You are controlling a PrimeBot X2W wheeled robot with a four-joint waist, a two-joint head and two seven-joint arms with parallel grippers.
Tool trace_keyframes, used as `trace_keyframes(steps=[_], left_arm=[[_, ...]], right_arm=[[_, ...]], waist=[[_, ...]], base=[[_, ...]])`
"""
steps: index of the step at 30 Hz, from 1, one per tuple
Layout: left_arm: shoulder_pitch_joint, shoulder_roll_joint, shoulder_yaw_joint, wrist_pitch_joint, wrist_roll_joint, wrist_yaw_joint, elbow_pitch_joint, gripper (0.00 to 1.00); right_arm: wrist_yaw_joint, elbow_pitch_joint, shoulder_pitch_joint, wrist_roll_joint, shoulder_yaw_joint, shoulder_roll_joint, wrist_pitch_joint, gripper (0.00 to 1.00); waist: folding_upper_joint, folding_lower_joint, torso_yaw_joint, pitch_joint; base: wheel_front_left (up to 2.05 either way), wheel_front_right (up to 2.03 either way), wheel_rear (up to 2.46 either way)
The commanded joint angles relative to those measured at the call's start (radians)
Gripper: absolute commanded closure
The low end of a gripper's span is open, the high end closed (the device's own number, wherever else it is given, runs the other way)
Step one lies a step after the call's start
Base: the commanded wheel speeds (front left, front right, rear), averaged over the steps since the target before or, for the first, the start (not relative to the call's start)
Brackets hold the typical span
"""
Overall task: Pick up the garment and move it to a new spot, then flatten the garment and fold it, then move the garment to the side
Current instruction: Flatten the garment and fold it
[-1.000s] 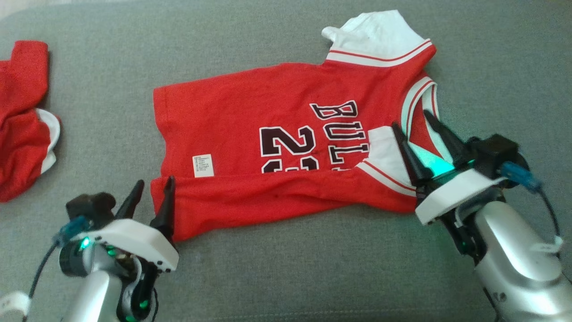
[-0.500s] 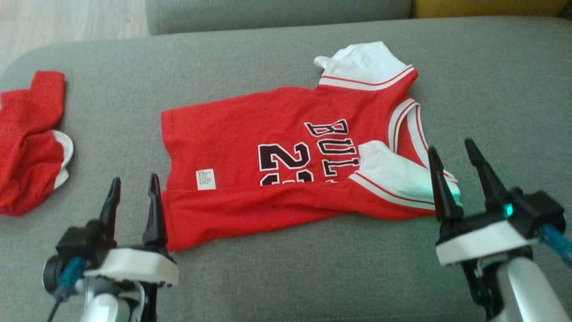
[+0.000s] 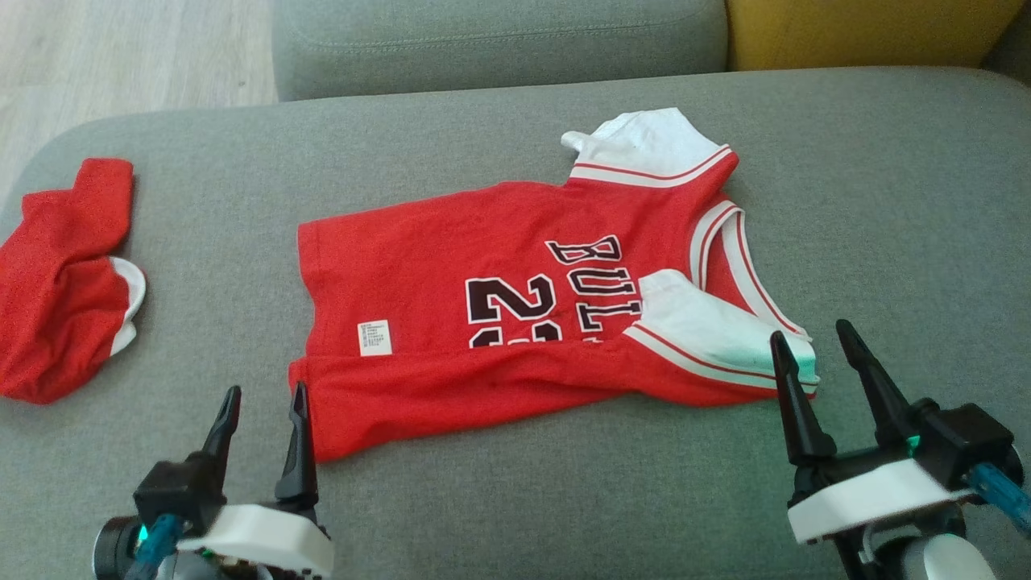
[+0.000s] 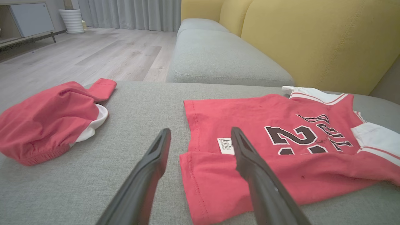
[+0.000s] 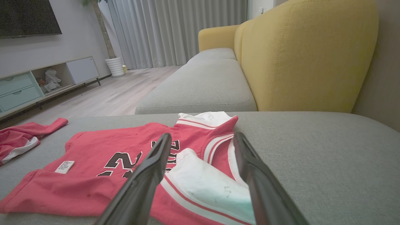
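Observation:
The garment (image 3: 499, 298) is a red jersey with white sleeves and black lettering, lying spread on the grey cushion (image 3: 886, 201) with its near long edge folded over. My left gripper (image 3: 266, 396) stands open just off the jersey's near left corner, touching nothing. My right gripper (image 3: 813, 338) is open by the near white sleeve (image 3: 709, 330), with nothing between its fingers. The left wrist view has the jersey (image 4: 275, 147) ahead of the open left gripper (image 4: 200, 134). In the right wrist view the white sleeve (image 5: 203, 184) lies between and below the open right gripper (image 5: 201, 137).
A second red garment (image 3: 64, 282) lies crumpled at the cushion's left end. A further grey sofa seat (image 3: 499, 40) and a yellow backrest (image 3: 870, 32) lie beyond. Wooden floor (image 3: 121, 56) shows at the far left, past the cushion's rounded edge.
Both grippers have drawn back from the jersey's near edge toward me. The head camera has tilted up, so the whole scene sits lower in the picture.

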Motion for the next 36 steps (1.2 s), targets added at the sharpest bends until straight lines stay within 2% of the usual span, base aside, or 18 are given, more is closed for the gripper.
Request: trace_keyframes(steps=[1, 13, 20, 28, 36], left_arm=[[-0.026, 0.017, 0.037, 0.003, 0.007, 0.005, -0.037, 0.00], [-0.030, 0.017, 0.022, 0.023, -0.005, 0.005, -0.034, 0.00], [-0.050, -0.015, -0.008, 0.059, -0.063, -0.040, 0.064, 0.00], [-0.138, -0.046, -0.011, 0.085, -0.126, -0.091, 0.213, 0.00], [-0.210, -0.059, 0.001, 0.119, -0.178, -0.122, 0.303, 0.00]], right_arm=[[0.007, -0.038, -0.013, -0.003, 0.018, -0.001, 0.006, 0.00], [0.007, -0.022, -0.008, 0.018, 0.000, 0.013, 0.031, 0.00], [0.007, 0.095, -0.009, 0.044, -0.062, 0.026, 0.132, 0.00], [0.007, 0.197, -0.099, 0.007, -0.132, 0.033, 0.230, 0.00], [0.007, 0.267, -0.180, 0.025, -0.155, 0.038, 0.289, 0.00]], waist=[[0.0000, 0.0000, 0.000, -0.001], [0.0000, 0.0000, 0.002, 0.004], [0.0000, 0.0000, 0.012, 0.045], [0.0000, 0.0000, 0.019, 0.122], [0.0000, 0.0000, 0.030, 0.166]], base=[[0.00, 0.00, 0.00], [0.00, 0.00, 0.00], [0.00, 0.00, 0.00], [0.00, 0.00, 0.00], [0.00, 0.00, 0.00]])
